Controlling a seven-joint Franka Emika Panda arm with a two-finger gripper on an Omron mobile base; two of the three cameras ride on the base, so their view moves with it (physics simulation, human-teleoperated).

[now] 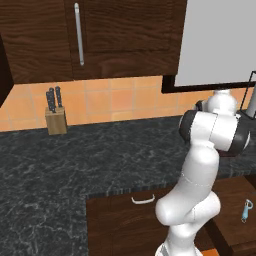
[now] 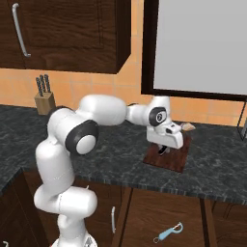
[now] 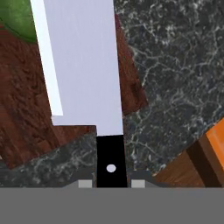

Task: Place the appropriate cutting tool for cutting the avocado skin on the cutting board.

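In the hand view my gripper (image 3: 111, 183) is shut on the black riveted handle of a knife (image 3: 83, 65). Its wide silver blade reaches out over the dark reddish-brown cutting board (image 3: 26, 127). A part of the green avocado (image 3: 17, 17) lies on the board at the upper left, beside the blade. From the right base view, the gripper (image 2: 164, 149) hangs low over the cutting board (image 2: 176, 163) on the black stone counter, with the white hand covering much of the board.
A tan knife block (image 1: 56, 121) (image 2: 44, 102) with dark handles stands at the back left by the tiled wall. A blue-handled tool (image 2: 169, 234) (image 1: 246, 210) lies low in front of the cabinets. Wall cabinets hang above the speckled counter (image 2: 120, 154).
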